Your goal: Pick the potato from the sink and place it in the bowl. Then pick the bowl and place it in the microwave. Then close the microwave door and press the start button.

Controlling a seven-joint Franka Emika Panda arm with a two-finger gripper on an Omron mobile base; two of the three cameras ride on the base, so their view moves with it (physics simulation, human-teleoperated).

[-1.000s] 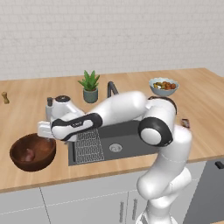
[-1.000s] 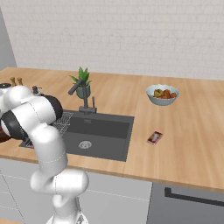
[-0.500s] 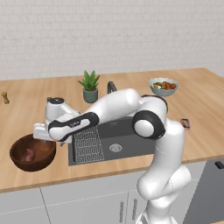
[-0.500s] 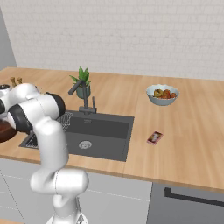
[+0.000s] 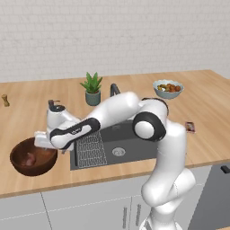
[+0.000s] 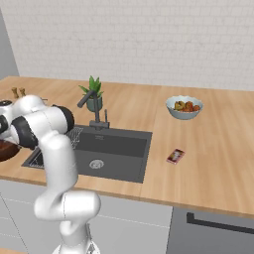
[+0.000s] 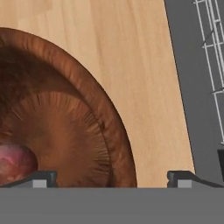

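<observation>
potato (image 7: 15,164) in bowl (image 7: 94,131) — half cut off

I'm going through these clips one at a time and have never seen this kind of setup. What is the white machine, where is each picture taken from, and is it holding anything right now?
The white machine is a robot arm on a base that can drive, in a rendered kitchen. Two pictures come from cameras on that base, behind the arm to its left and right. The third comes from a camera on the hand, looking along the gripper.

On the wooden counter are a dark sink with a wire rack, a potted plant, a pale bowl of colourful food and a small card-like item. At the left stands a brown wooden bowl with the reddish potato lying inside.

The gripper is open and holds nothing. In the hand view its two fingertips sit either side of the wooden bowl's rim, one over the inside, one over the counter.
</observation>
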